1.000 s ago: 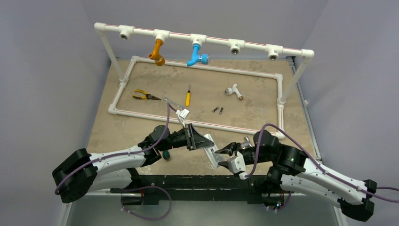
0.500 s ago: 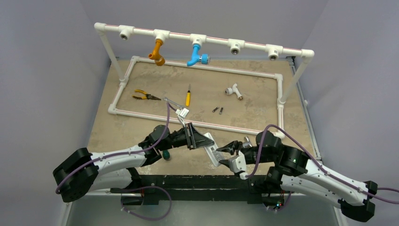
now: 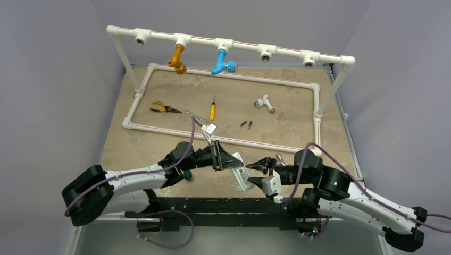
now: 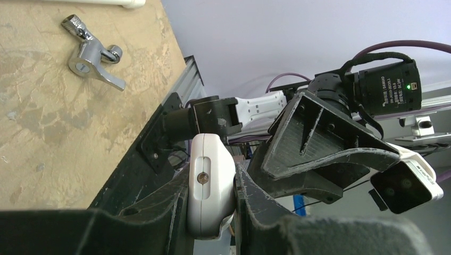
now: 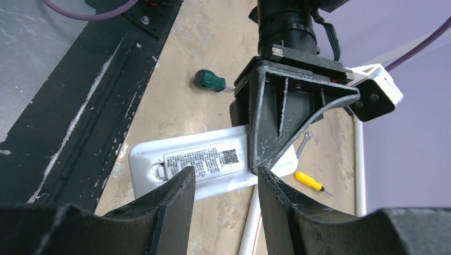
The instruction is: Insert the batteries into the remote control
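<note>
Your tabletop (image 3: 159,143) carries a white pipe frame (image 3: 223,139). Your left hand (image 3: 230,161) is closed tight on one end of the remote (image 3: 242,173) and holds it above the near edge of the tabletop, the label side facing the right wrist camera. Your right hand (image 3: 259,172) stands half wide at the free end of the remote and grips nothing. The two batteries (image 3: 246,124) lie side by side inside the frame, well apart from the remote.

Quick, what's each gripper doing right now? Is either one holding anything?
Left gripper: closed, holding the remote control.
Right gripper: open, holding nothing.
</note>
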Controlling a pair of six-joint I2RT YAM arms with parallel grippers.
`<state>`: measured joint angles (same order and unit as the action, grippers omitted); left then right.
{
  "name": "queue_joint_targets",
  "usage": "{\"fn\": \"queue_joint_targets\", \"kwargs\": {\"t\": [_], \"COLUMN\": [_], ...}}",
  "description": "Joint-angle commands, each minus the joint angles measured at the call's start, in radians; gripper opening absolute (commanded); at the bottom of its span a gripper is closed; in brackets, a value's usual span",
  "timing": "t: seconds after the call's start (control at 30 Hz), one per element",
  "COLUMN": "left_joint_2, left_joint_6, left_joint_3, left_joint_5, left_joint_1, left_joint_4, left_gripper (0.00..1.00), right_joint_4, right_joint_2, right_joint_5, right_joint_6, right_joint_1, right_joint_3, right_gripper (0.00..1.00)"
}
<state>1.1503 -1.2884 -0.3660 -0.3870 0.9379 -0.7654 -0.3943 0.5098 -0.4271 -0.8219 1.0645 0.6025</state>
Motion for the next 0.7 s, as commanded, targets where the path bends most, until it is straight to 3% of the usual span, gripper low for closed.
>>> {"fn": "queue_joint_targets", "kwargs": {"t": [0.0,0.27,0.67], "left_joint_2": [0.009,0.009,0.008], "left_joint_6": [-0.009,-0.006,-0.003], "left_joint_3": [-0.031,-0.037,-0.049], "left_joint_5": [-0.028,-0.026,-0.018], "left_joint_1": [0.006,0.006,0.007], "left_joint_4": [-0.063,-0.056,-0.043], "left_gripper": [0.00,0.00,0.00], "right_joint_4": [0.061,-0.007,-0.092], "right_joint_2": [-0.027,-0.041,0.068], "right_joint_5": [0.024,-0.027,-0.117], "right_joint_6": [-0.008,-0.002,0.015], "right_joint_1": [-0.001,-0.001,-0.001], "right_joint_3": [-0.008,0.010,0.066], "right_gripper": [0.45,0.48,0.47]}}
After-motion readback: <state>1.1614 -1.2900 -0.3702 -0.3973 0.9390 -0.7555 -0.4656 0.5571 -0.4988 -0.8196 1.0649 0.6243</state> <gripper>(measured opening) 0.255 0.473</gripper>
